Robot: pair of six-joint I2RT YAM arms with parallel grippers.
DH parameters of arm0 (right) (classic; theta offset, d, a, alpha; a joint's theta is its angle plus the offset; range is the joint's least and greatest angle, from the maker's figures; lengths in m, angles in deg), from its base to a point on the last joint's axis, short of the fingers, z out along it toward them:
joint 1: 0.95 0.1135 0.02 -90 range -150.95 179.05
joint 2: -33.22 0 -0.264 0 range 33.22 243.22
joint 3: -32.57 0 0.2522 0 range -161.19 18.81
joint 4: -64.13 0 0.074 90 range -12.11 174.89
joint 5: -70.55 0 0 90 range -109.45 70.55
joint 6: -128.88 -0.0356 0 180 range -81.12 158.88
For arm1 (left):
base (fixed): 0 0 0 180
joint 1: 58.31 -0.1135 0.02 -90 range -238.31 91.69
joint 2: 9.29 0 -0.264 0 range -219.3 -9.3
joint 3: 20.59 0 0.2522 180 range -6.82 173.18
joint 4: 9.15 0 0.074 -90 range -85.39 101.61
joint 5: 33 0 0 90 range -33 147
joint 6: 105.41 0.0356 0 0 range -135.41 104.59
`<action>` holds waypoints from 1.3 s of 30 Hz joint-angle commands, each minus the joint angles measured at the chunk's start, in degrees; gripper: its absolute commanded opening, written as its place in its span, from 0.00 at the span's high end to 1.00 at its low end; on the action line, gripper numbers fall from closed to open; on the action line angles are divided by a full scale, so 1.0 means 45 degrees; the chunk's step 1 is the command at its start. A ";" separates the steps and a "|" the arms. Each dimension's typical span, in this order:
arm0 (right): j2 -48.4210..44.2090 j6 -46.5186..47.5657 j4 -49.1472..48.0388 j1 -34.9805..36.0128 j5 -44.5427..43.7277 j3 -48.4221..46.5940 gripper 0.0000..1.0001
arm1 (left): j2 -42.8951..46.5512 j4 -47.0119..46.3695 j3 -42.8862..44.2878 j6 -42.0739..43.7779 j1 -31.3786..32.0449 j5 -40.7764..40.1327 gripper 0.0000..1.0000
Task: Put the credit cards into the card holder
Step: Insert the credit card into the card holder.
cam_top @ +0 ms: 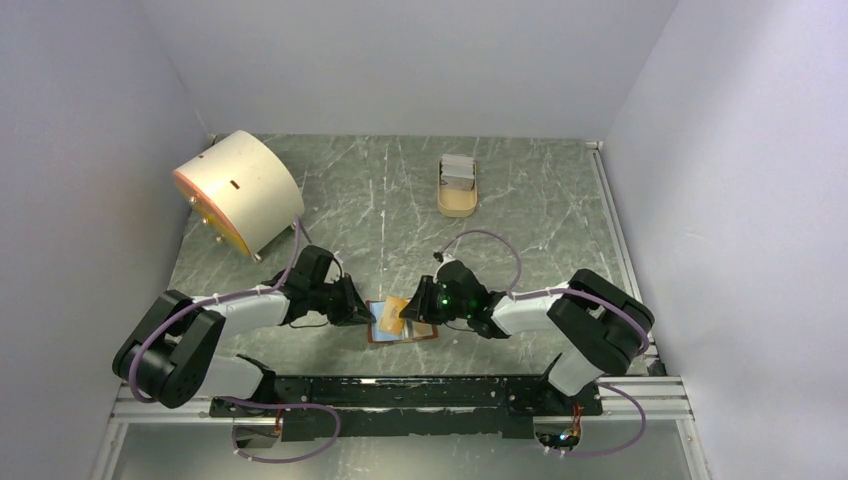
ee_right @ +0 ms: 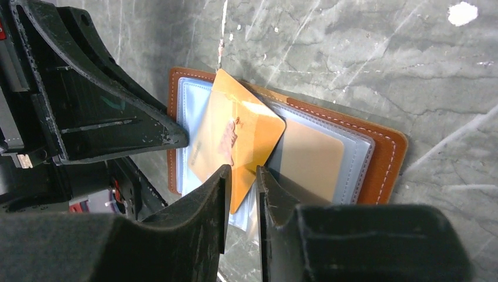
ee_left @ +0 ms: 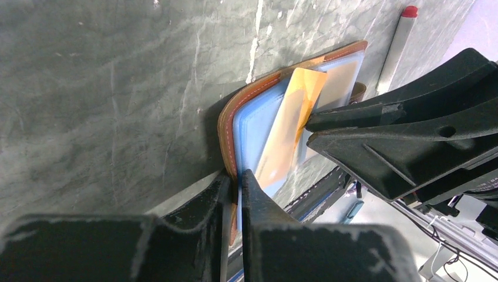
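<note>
The card holder (cam_top: 425, 331) lies open on the table between both arms, brown leather outside, pale blue sleeves inside (ee_right: 364, 158). My left gripper (ee_left: 239, 179) is shut on its left edge, leather and blue lining pinched between the jaws. An orange credit card (ee_right: 235, 132) lies askew on the sleeves, its top partly under a clear flap. My right gripper (ee_right: 243, 176) stands a little open, the card's lower corner in the gap. A tan card (ee_right: 311, 158) sits in a pocket beside it. In the top view the orange card (cam_top: 389, 318) shows between the left gripper (cam_top: 364, 314) and right gripper (cam_top: 408, 308).
A cream drum (cam_top: 238, 190) stands at the back left. A tan oval tray (cam_top: 458, 190) with pale flat things in it is at the back middle. A thin white stick with a red cap (ee_left: 397, 44) lies just beyond the wallet. The black rail (cam_top: 420, 392) runs along the near edge.
</note>
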 commanded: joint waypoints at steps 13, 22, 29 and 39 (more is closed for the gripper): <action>0.0388 0.1852 0.1972 -0.0181 -0.1095 -0.2628 0.51 | 0.0273 -0.0232 0.0193 0.0402 0.0236 -0.0066 0.91; 0.2083 0.2265 0.1761 -0.0349 -0.0257 -0.3997 0.50 | 0.0223 -0.0205 0.0213 0.0485 0.0236 -0.0054 0.91; 0.2300 0.2240 0.0780 -0.0346 0.1069 -0.3885 0.52 | 0.0196 -0.0252 0.0240 0.0485 0.0236 -0.0053 0.91; 0.2279 0.1858 -0.0366 -0.0349 0.2226 -0.3328 0.55 | 0.0375 -0.0668 0.0128 0.0137 0.0223 0.0104 0.91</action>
